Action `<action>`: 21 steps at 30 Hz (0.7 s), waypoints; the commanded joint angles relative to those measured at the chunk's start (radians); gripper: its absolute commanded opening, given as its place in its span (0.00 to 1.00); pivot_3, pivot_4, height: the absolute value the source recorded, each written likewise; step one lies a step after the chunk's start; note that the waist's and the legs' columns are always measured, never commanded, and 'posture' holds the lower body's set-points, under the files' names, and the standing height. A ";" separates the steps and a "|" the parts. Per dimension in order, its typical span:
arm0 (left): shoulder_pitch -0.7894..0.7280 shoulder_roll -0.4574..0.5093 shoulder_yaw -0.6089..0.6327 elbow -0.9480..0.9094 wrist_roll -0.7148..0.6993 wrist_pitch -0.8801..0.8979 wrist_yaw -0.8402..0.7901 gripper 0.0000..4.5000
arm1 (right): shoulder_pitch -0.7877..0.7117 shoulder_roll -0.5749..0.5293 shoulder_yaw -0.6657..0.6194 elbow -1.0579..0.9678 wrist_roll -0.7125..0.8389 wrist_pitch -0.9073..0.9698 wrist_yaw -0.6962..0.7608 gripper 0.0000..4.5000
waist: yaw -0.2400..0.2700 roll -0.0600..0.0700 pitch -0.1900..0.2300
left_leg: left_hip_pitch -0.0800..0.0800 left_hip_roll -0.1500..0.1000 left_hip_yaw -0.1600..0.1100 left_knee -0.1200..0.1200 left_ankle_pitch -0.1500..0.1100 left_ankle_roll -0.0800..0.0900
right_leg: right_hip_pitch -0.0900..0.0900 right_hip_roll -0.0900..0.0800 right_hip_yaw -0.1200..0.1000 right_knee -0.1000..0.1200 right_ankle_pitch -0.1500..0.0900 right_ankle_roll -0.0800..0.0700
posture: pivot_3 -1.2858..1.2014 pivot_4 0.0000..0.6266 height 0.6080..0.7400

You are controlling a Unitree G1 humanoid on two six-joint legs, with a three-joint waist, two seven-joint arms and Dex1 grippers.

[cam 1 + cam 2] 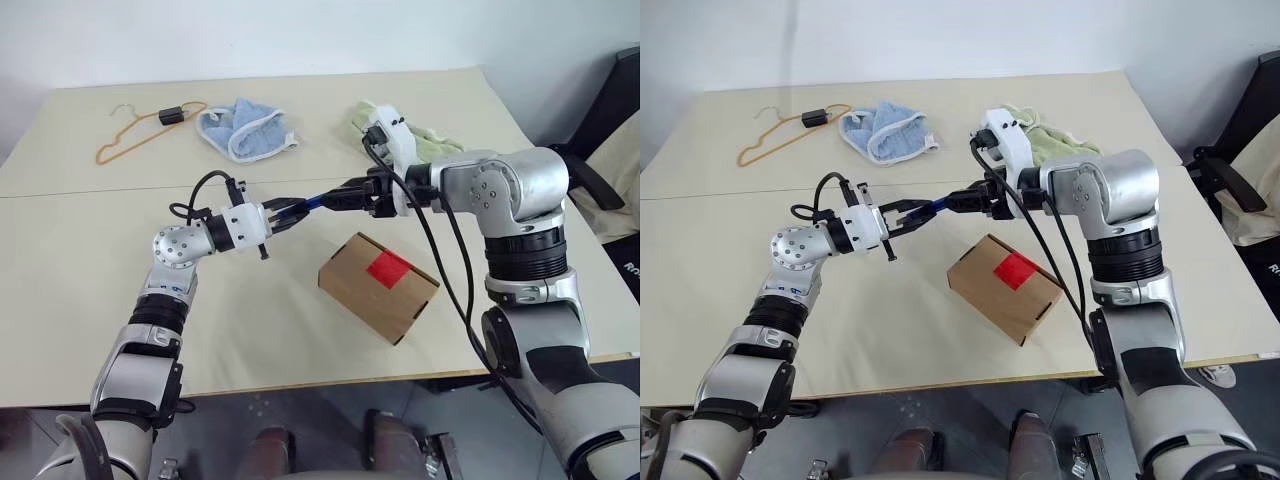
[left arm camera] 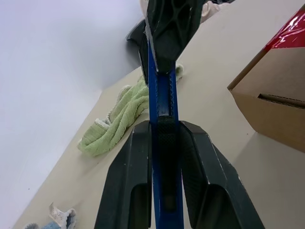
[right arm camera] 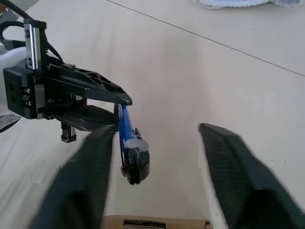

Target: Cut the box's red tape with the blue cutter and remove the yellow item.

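The brown box (image 1: 378, 285) lies on the table between my arms, with the red tape (image 1: 390, 267) on its top face. Above the table and just behind the box, my left gripper (image 1: 285, 212) is shut on one end of the blue cutter (image 1: 318, 200), which points toward my right gripper (image 1: 347, 193). In the right wrist view the cutter's dark end (image 3: 135, 164) sits between the right gripper's (image 3: 156, 130) spread fingers, close to one finger (image 3: 95, 157), and the jaws stand apart. In the left wrist view the fingers (image 2: 128, 181) clamp the blue cutter (image 2: 162, 95). The yellow item is hidden.
A green towel (image 1: 430, 145) lies behind my right arm, a blue cloth (image 1: 245, 128) at the back middle and an orange wire hanger (image 1: 130, 135) at the back left. A black chair (image 1: 615, 110) stands past the table's right edge.
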 commanded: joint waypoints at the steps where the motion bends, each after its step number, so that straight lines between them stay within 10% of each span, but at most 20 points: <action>1: -0.014 0.005 0.007 -0.044 -0.027 -0.017 -0.004 0.16 | -0.037 -0.016 0.005 -0.008 0.019 -0.027 0.012 0.27 | 0.000 0.000 0.000 | 0.000 0.000 0.000 0.000 0.000 0.000 | 0.000 0.000 0.000 0.000 0.000 0.000 | 0.52 0.24 1.00; 4: -0.015 0.005 0.007 -0.043 -0.026 -0.017 -0.001 0.16 | -0.040 -0.022 0.015 -0.005 0.024 -0.031 0.016 0.04 | 0.000 0.000 0.000 | 0.000 0.000 0.000 0.000 0.000 0.000 | 0.000 0.000 0.000 0.000 0.000 0.000 | 0.52 0.24 1.00; 8: -0.018 0.005 0.013 -0.044 -0.033 0.027 0.003 0.16 | -0.038 -0.031 0.019 -0.018 0.031 -0.030 0.017 0.03 | 0.000 0.000 0.000 | 0.000 0.000 0.000 0.000 0.000 0.000 | 0.000 0.000 0.000 0.000 0.000 0.000 | 0.52 0.24 1.00; 21: -0.065 0.172 0.143 -0.093 -0.164 0.609 -0.068 0.93 | -0.025 -0.176 -0.137 -0.165 0.078 0.029 -0.051 0.03 | 0.000 0.000 0.000 | -0.001 0.000 -0.001 0.000 0.000 0.000 | -0.001 0.000 0.000 0.000 0.000 0.000 | 0.52 0.24 1.00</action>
